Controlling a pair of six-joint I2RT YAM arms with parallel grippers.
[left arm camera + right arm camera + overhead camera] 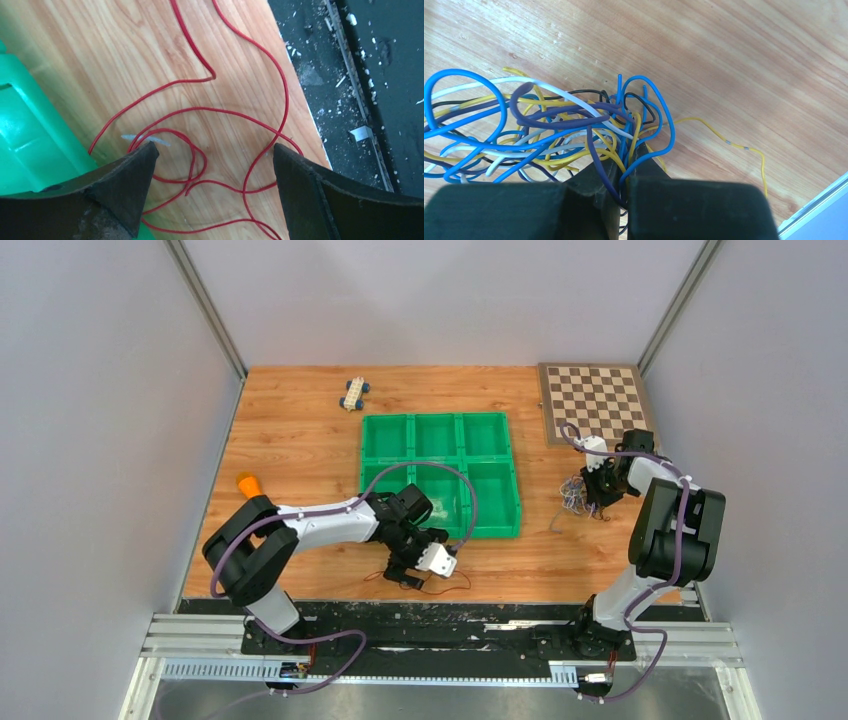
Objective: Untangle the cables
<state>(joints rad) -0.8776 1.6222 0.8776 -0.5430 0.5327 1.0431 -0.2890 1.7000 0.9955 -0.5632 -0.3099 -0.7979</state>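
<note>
A thin red cable (235, 112) lies in loose loops on the wooden table near its front edge; it also shows in the top view (440, 585). My left gripper (212, 155) is open and empty, its jaws wide apart just above these loops, in the top view (415, 565). A tangle of blue, yellow, white, black and dark purple cables (549, 125) lies right of the tray (575, 495). My right gripper (624, 160) is shut on several strands of that tangle, in the top view (597, 488). One yellow strand (724, 140) trails off to the right.
A green tray (440, 475) with six compartments stands mid-table, its corner beside my left fingers (30, 140). A chessboard (592, 400) lies back right, a small toy car (353, 393) at the back, an orange object (247, 484) at left. The table's front edge (310, 105) is close.
</note>
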